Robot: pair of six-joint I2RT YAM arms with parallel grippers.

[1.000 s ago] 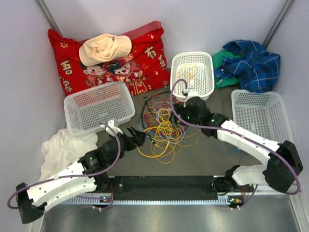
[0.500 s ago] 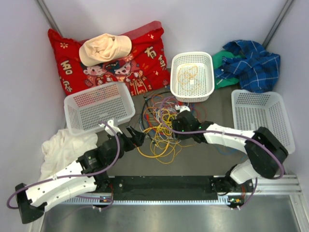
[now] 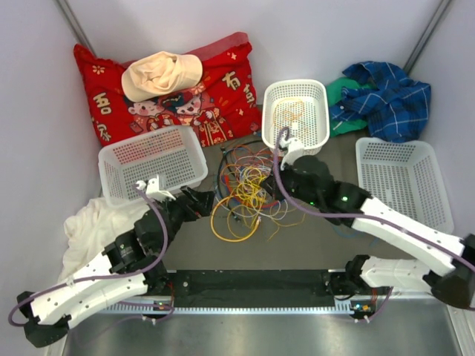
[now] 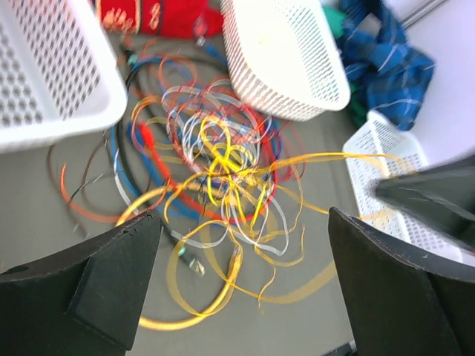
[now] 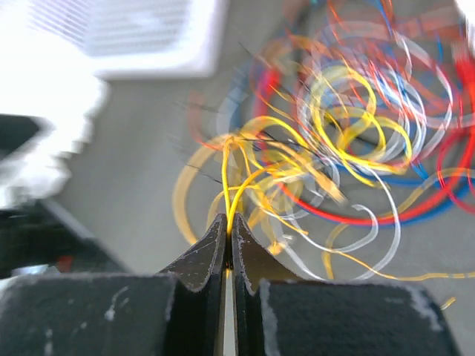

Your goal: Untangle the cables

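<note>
The cables (image 3: 245,194) lie in a loose tangle of yellow, red, blue, white and orange wire on the grey table between the two arms. My right gripper (image 5: 228,222) is shut on two yellow strands that rise taut from the tangle (image 5: 334,148). In the top view the right gripper (image 3: 276,191) hangs at the tangle's right edge. My left gripper (image 4: 245,282) stands wide open just short of the cables (image 4: 223,163), holding nothing. From above, the left gripper (image 3: 204,202) is at the tangle's left edge.
Three white baskets stand around: one left (image 3: 152,163), one at the back (image 3: 295,115) with some wire inside, one right (image 3: 401,178). A red cushion (image 3: 215,96) with a beige cap (image 3: 159,74) lies behind, blue plaid cloth (image 3: 386,96) back right, white cloth (image 3: 96,226) left.
My right gripper dropped into the tangle, closed on yellow strands and pulled back, dragging the yellow loops. The left gripper shifted slightly up and left, still open.
</note>
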